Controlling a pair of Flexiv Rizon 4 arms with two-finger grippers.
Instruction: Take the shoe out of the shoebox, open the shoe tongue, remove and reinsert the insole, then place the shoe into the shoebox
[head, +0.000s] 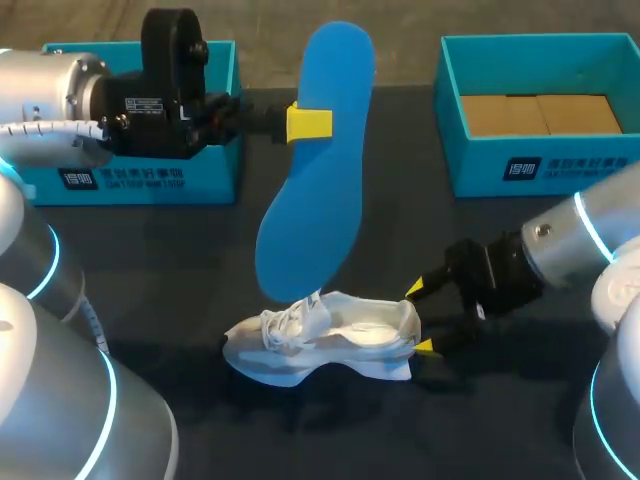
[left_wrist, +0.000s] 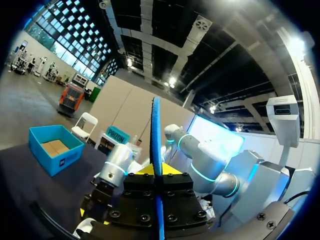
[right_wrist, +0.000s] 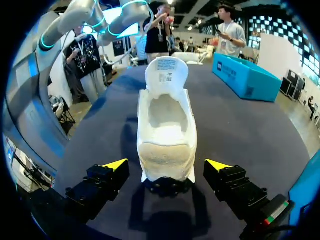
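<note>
A white shoe (head: 325, 340) lies on its sole on the dark table, toe to the left, tongue pulled up. Above it hangs the blue insole (head: 318, 160), upright, its lower end just over the laces, with my left gripper (head: 308, 122) shut on its upper part. In the left wrist view the insole (left_wrist: 156, 150) shows edge-on, clamped between the fingers. My right gripper (head: 420, 318) stands open at the shoe's heel, one yellow tip on each side. From the right wrist, the shoe (right_wrist: 167, 132) runs ahead of the open right gripper (right_wrist: 170, 166), heel nearest, its inside empty.
A teal shoebox (head: 540, 115) with a brown cardboard floor stands at the back right. A second teal box (head: 150, 165) sits at the back left, partly hidden behind my left arm. In the right wrist view a teal box (right_wrist: 245, 75) stands off to one side of the shoe.
</note>
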